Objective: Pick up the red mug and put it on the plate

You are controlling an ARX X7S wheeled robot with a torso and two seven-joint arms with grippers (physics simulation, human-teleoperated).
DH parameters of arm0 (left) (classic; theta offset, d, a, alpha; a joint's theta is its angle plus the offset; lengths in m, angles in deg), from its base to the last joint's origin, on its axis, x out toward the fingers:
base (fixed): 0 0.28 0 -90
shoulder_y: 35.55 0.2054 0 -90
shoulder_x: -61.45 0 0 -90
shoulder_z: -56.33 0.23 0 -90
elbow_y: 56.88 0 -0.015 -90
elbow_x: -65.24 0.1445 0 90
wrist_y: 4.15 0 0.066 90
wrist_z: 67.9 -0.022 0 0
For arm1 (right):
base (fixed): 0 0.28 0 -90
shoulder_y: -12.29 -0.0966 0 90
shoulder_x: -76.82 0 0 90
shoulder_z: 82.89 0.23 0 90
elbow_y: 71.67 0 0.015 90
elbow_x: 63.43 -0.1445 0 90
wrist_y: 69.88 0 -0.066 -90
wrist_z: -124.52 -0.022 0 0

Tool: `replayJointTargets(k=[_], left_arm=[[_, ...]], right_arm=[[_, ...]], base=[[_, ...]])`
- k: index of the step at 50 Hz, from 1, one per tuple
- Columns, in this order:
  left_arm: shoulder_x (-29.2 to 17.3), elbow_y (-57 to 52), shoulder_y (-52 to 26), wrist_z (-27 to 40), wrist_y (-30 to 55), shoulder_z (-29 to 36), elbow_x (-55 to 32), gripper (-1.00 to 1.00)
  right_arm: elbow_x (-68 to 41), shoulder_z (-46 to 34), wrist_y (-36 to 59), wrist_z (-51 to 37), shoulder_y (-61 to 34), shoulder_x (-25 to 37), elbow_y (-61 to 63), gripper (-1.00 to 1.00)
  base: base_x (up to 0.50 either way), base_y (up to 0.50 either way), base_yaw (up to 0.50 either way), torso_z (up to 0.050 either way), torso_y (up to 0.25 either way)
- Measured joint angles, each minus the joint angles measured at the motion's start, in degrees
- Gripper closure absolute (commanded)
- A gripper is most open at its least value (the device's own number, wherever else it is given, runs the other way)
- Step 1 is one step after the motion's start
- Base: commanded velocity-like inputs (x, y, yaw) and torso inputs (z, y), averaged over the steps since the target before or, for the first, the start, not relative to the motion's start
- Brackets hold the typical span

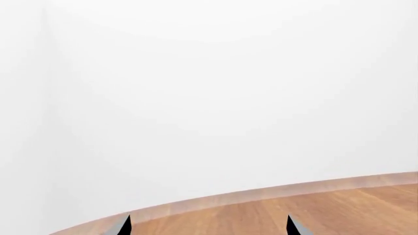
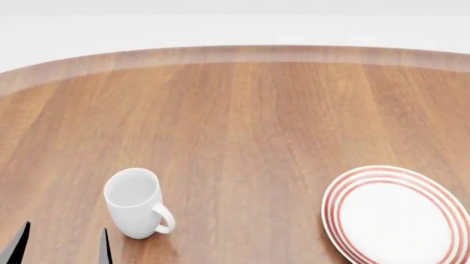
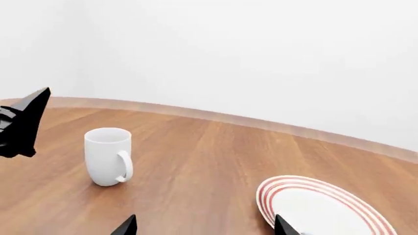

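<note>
The red mug shows in none of the views. The plate (image 2: 397, 219), white with red rings round its rim, lies bare at the near right of the wooden table; the right wrist view also shows the plate (image 3: 321, 208). My left gripper (image 2: 63, 248) stands open at the near left, just left of a plain white mug, with nothing between its fingers. The left wrist view shows the left gripper (image 1: 209, 228) over bare wood. My right gripper (image 3: 205, 228) is open and empty, low over the table, with the plate beside one fingertip.
A plain white mug (image 2: 134, 202) stands upright at the near left, handle toward the plate; the right wrist view has this white mug (image 3: 106, 155) too. The round table's far edge (image 2: 235, 54) curves across the back, with a white wall behind.
</note>
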Motion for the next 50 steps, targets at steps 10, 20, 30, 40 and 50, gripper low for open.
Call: replayJointTargets(k=[10, 20, 30, 40, 50], left_arm=[[-0.1, 0.0, -0.1, 0.1, -0.1, 0.2, 0.0, -1.00], [-0.2, 0.0, -0.1, 0.3, 0.0, 0.4, -0.1, -1.00], [-0.3, 0.0, -0.1, 0.4, -0.1, 0.5, -0.2, -1.00], [-0.5, 0.0, -0.2, 0.5, -0.1, 0.7, -0.3, -1.00], [-0.6, 0.0, -0.2, 0.6, -0.1, 0.9, -0.4, -1.00]], right_arm=[[-0.1, -1.2, -3.0, 0.2, 0.2, -0.6, -6.0, -1.00], [-0.3, -2.4, -4.9, 0.4, 0.2, -1.0, -10.1, -1.00], [-0.1, -3.5, -6.3, 0.6, 0.6, -1.1, -12.3, -1.00], [-0.6, -4.6, -8.2, 0.9, 0.3, -1.4, -15.3, -1.00], [-1.9, -5.7, -10.6, 1.7, -1.2, -2.5, -19.8, -1.00]], base=[[0.00, 0.00, 0.00, 0.000, 0.000], [0.00, 0.00, 0.00, 0.000, 0.000], [0.00, 0.00, 0.00, 0.000, 0.000], [0.00, 0.00, 0.00, 0.000, 0.000], [0.00, 0.00, 0.00, 0.000, 0.000]])
